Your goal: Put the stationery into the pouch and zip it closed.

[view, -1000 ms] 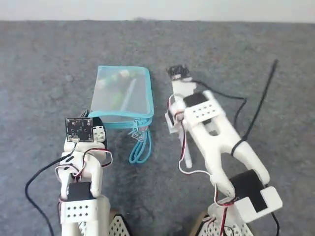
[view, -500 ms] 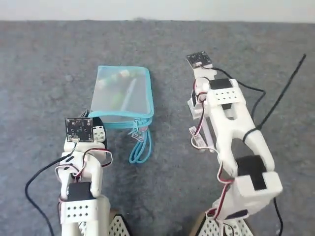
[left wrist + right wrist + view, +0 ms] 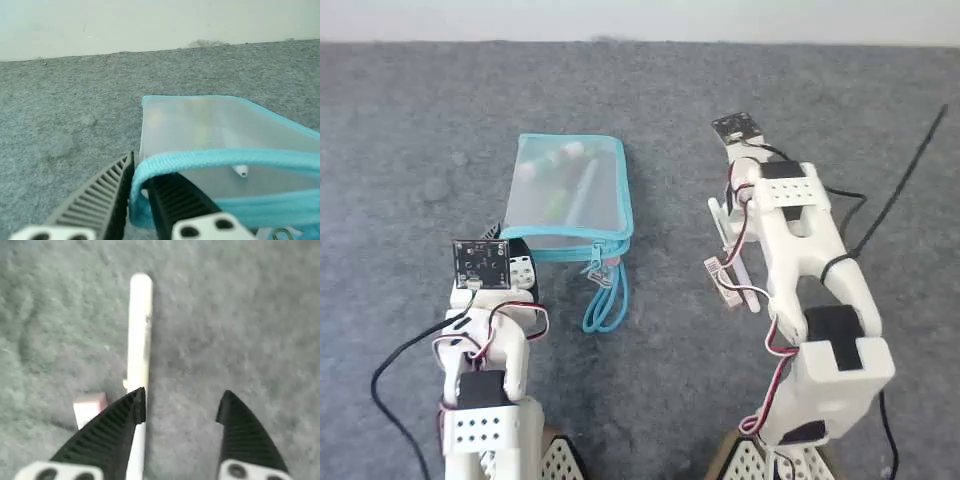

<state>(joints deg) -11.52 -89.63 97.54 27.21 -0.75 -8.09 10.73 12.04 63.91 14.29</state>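
My left tool (image 3: pixel 139 172) is clamped on the teal rim of the pouch (image 3: pixel 215 130), which lies flat on the grey counter (image 3: pixel 420 120) with a few pieces showing through its clear side; my right tool (image 3: pixel 183 395) hangs with jaws spread above a white pen (image 3: pixel 140 325); a pink eraser (image 3: pixel 89 408) lies just beside that pen.

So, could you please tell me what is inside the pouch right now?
Through the translucent pouch I can see a white pen-like stick and some greenish pieces. Its frosted wall blurs them, so their exact kind and number are unclear.
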